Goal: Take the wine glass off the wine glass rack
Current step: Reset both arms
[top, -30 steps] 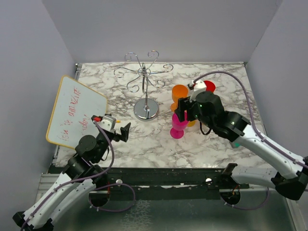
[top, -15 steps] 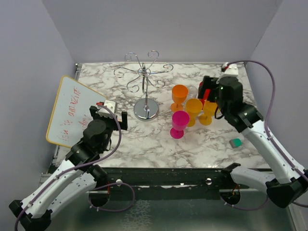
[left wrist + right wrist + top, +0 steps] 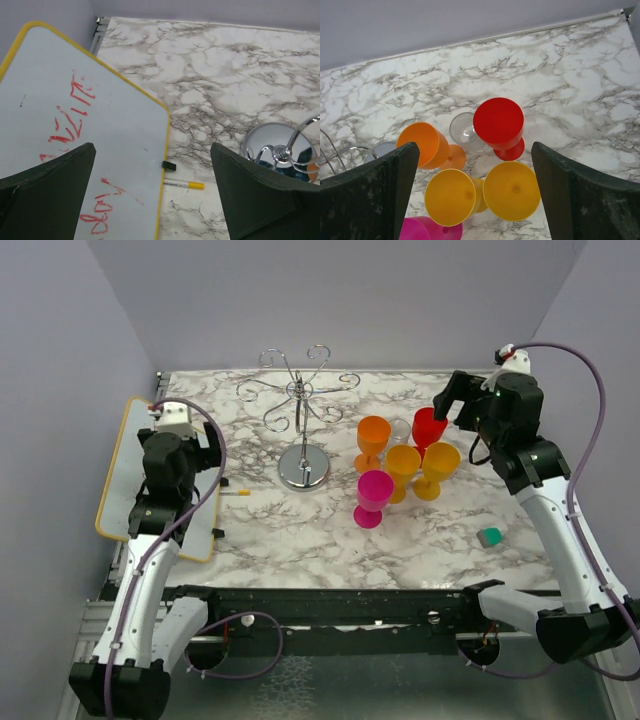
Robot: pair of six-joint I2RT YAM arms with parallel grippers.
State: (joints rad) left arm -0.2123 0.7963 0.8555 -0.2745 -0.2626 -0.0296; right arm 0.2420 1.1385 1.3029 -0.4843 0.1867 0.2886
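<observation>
The chrome wine glass rack [image 3: 301, 400] stands at the back middle of the marble table on its round mirror base [image 3: 303, 471]; nothing hangs on its wire arms. Its base also shows in the left wrist view [image 3: 280, 148]. Several wine glasses stand on the table to its right: orange [image 3: 373, 436], red [image 3: 429, 427], two yellow [image 3: 403, 462], pink [image 3: 373, 492] and a clear one [image 3: 462, 130]. My right gripper [image 3: 452, 405] is open and empty, above and behind the red glass [image 3: 498, 121]. My left gripper [image 3: 205, 455] is open and empty over the whiteboard's edge.
A yellow-rimmed whiteboard [image 3: 125, 485] with red writing lies at the left edge. A yellow-capped marker [image 3: 184, 184] lies beside it on the table. A small green object [image 3: 489, 537] lies at the front right. Grey walls close in the table.
My right gripper has pulled up and back to the right, away from the pink glass. My left arm has swung left and now hangs over the whiteboard.
</observation>
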